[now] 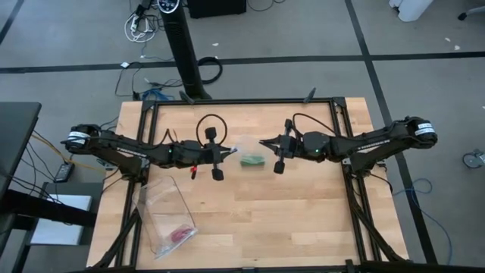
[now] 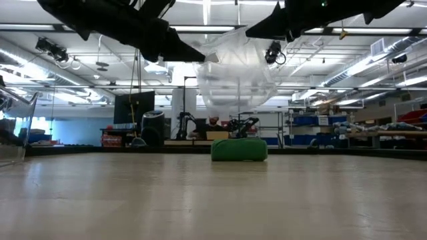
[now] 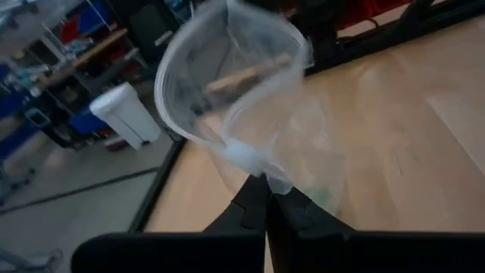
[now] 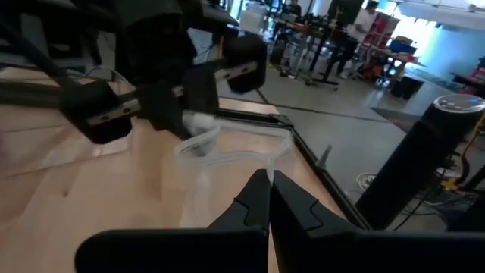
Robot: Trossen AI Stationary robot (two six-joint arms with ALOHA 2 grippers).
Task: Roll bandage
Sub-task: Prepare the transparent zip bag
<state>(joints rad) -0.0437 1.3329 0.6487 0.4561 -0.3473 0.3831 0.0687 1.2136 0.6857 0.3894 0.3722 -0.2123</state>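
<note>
The bandage (image 1: 251,160) is a small green roll on the table, below a clear plastic bag (image 2: 237,73). In the low view the roll (image 2: 239,149) lies below the bag's bottom, on the table top. My left gripper (image 1: 233,152) and my right gripper (image 1: 262,142) meet over the table's middle, each shut on the bag's upper rim, one at either side. The bag's mouth gapes as a ring between them (image 3: 227,76). My left gripper pinches the bag's rim (image 3: 261,168) between its two shut fingers, coming nearly level from the table's left. The bag hangs below the fingers, its bottom in the air above the roll. My right gripper pinches the opposite side of the bag's rim (image 4: 274,161) between its shut fingers, coming nearly level from the table's right. The clear film sags slack from the fingers toward the table.
A second clear plastic bag (image 1: 167,216) lies at the table's near left with a small pink item (image 1: 180,233) in it. Black frame rails (image 1: 242,101) run along the table's edges. Bare wood lies at the near right.
</note>
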